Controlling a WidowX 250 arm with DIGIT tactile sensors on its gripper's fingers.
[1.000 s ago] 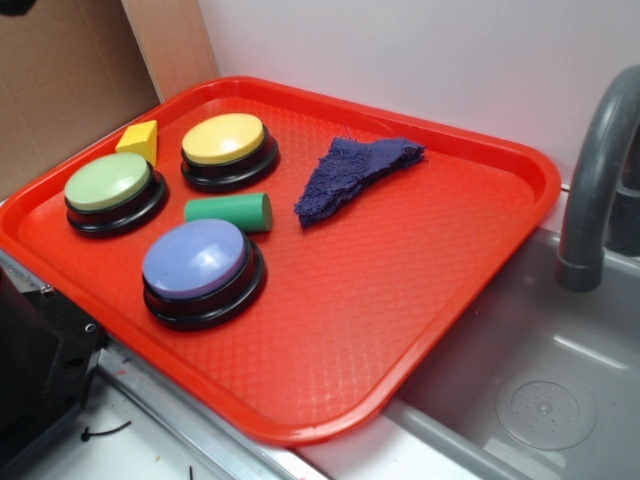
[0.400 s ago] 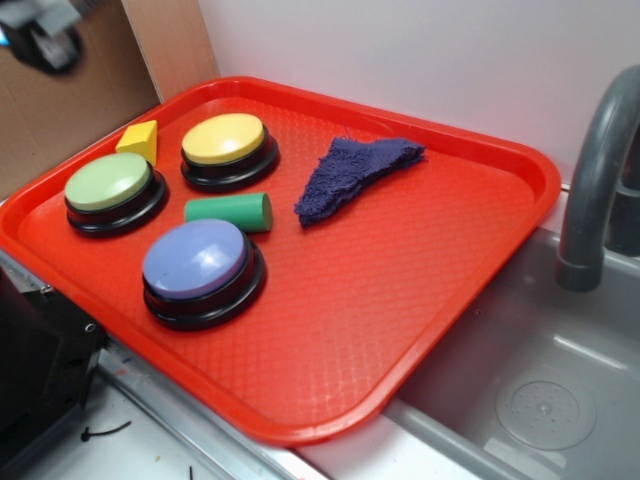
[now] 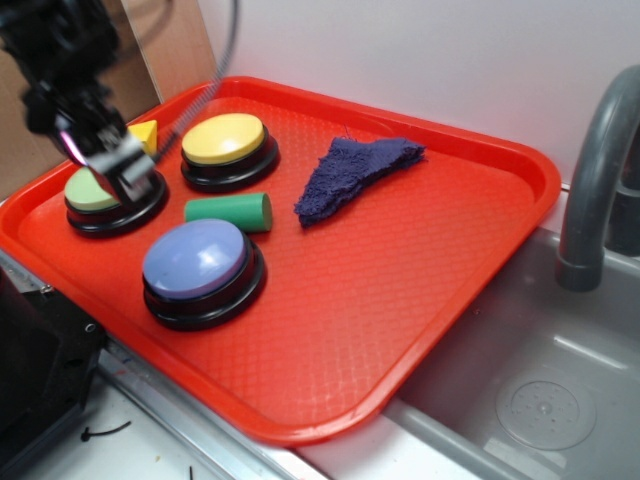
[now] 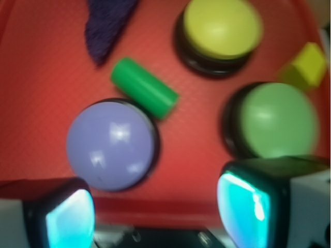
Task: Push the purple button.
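Setup sits in a toy-kitchen-looking corner. Plain white wall (image 3: 420, 50) runs along the back, up and to the right of the claw (image 3: 128, 175). Directly behind the claw there's a brown cardboard-ish board (image 3: 20, 150), with a lighter wood-tone panel (image 3: 170, 45) beside it. Way off to the claw's right, and lower, is a grey sink basin (image 3: 480, 330) with a round drain (image 3: 545, 408) and a curved grey faucet (image 3: 590, 180). Below the claw: a metal counter edge (image 3: 170, 415), white countertop (image 3: 130, 450), some black box (image 3: 30, 370). Light is soft and even
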